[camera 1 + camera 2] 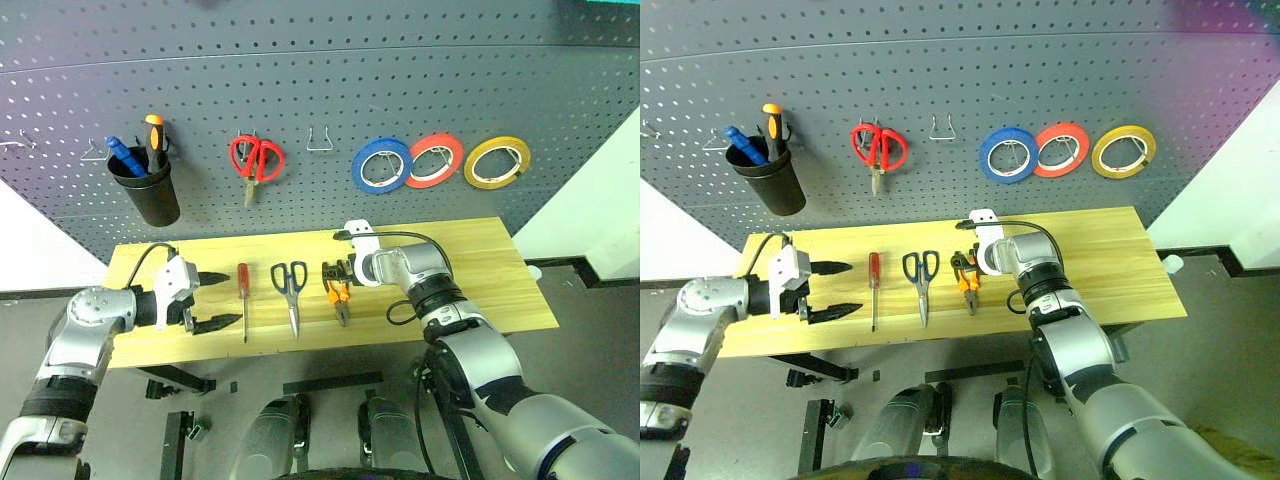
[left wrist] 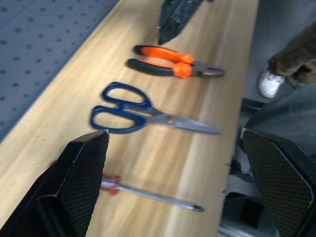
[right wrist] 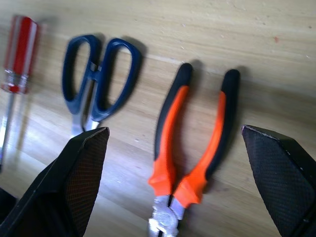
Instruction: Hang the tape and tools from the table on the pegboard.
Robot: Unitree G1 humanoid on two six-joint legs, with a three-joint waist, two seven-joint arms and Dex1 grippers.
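Yellow tape [image 1: 496,162] is already up on the pegboard [image 1: 320,90], around 1 o'clock from the table [image 1: 500,270]. Screwdriver [image 1: 243,296], scissors [image 1: 291,290] and pliers [image 1: 338,293] lie in a row on the wood. Left gripper [image 1: 218,298] hangs wide open at the screwdriver's 9 o'clock. Right gripper [image 3: 182,187] gapes empty over the pliers.

On the table [image 1: 480,262] we see the screwdriver [image 1: 242,290] left, scissors [image 1: 291,285] in the middle, pliers [image 1: 338,294] right — pegboard [image 1: 300,80] behind, tape [image 1: 497,162] hanging on it.
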